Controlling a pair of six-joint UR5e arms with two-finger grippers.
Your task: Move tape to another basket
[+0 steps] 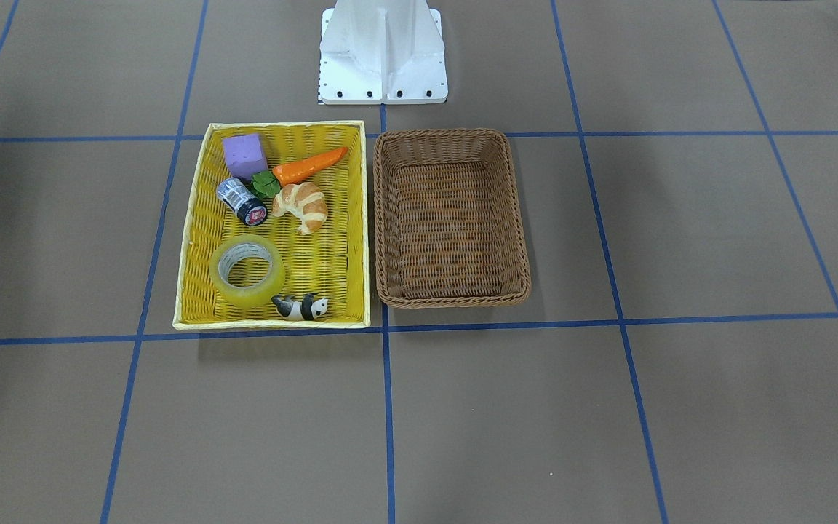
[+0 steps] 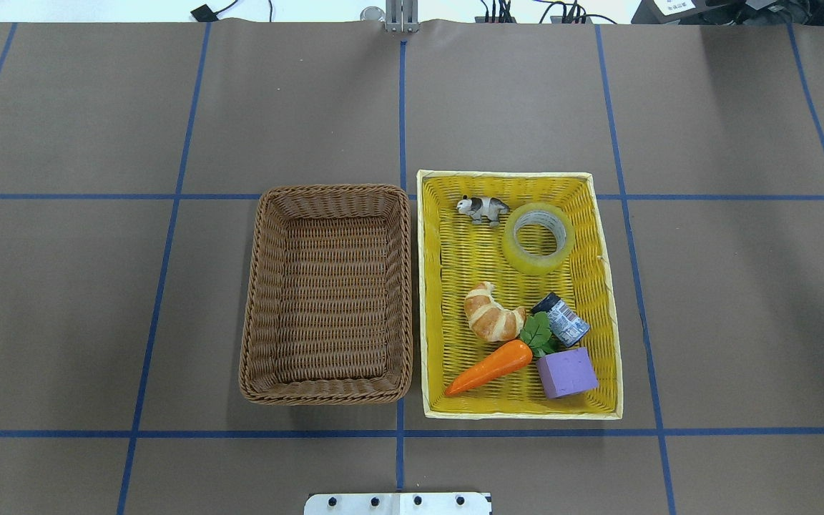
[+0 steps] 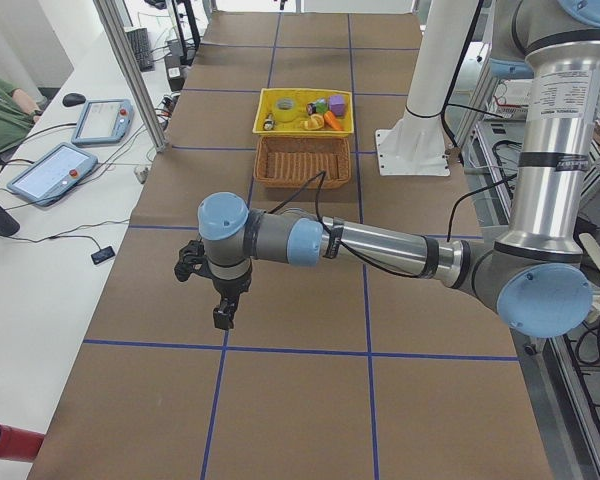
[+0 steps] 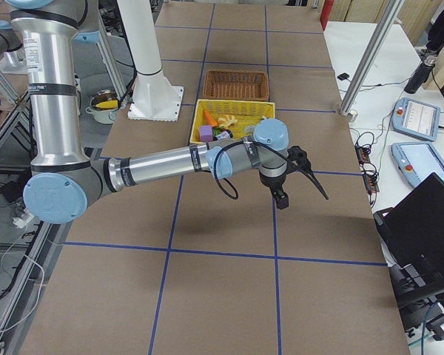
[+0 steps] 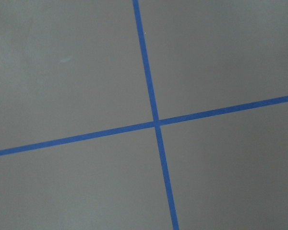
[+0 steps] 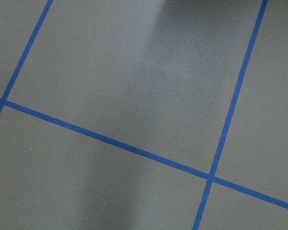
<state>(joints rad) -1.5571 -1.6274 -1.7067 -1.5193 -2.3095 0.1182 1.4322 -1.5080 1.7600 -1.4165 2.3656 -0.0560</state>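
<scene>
From the front, the tape [image 1: 246, 271], a glossy translucent yellowish ring, is seen lying flat, hole upward, in the yellow woven basket [image 1: 271, 324]. Overhead, the brown wicker basket [image 2: 330, 286] is seen just beside it. In the side views, the left gripper [image 3: 223, 316] and the right gripper [image 4: 283, 198] are held well apart from the tape; whether their jaws are open or closed cannot be told.

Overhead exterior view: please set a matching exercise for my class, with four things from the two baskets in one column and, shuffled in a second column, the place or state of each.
Column one
1. wide roll of yellowish translucent tape
2. purple foam cube
3. orange toy carrot
4. rectangular brown wicker basket

Column two
A. empty
B. in the yellow woven basket, in a corner nearest the robot's base
C. lying flat beside the small panda figure
D. lying between the croissant and the yellow basket's near rim

Pairs: 1-C, 2-B, 3-D, 4-A
</scene>
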